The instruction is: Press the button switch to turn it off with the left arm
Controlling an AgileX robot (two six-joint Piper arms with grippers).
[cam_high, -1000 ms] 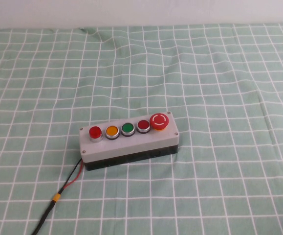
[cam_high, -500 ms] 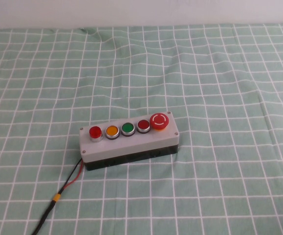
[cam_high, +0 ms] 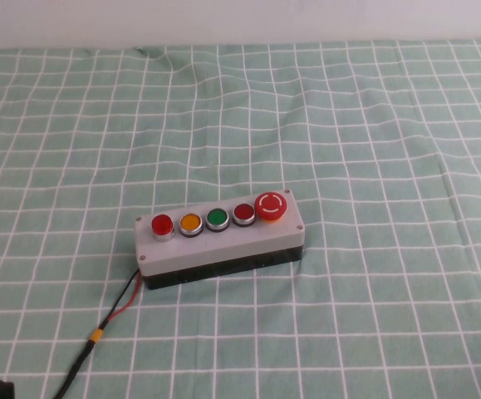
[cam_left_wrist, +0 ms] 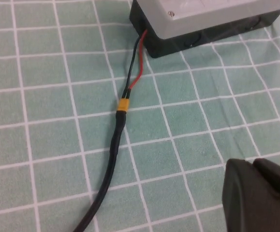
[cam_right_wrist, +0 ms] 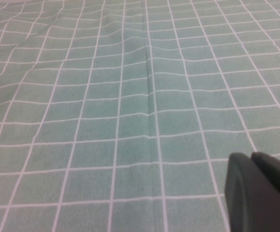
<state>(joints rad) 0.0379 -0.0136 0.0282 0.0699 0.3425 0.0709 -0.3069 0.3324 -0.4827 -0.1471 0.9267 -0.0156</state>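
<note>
I saw soft, even light with no glare; the switch box (cam_high: 220, 239) cast only a thin shadow along its near base. The left gripper (cam_left_wrist: 259, 195) and right gripper (cam_right_wrist: 260, 191) looked blurred.

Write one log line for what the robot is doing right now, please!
left gripper: well above table, near cable, short of switch box | right gripper: over bare cloth | buttons: untouched

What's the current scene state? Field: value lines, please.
switch box: grey button box on the green checked cloth
buttons, robot's left to right: red, yellow, green, red, red mushroom stop
cable: black cable leaves the box's left end
left gripper: near the cable, short of the box, touching nothing
right gripper: over bare cloth
</note>
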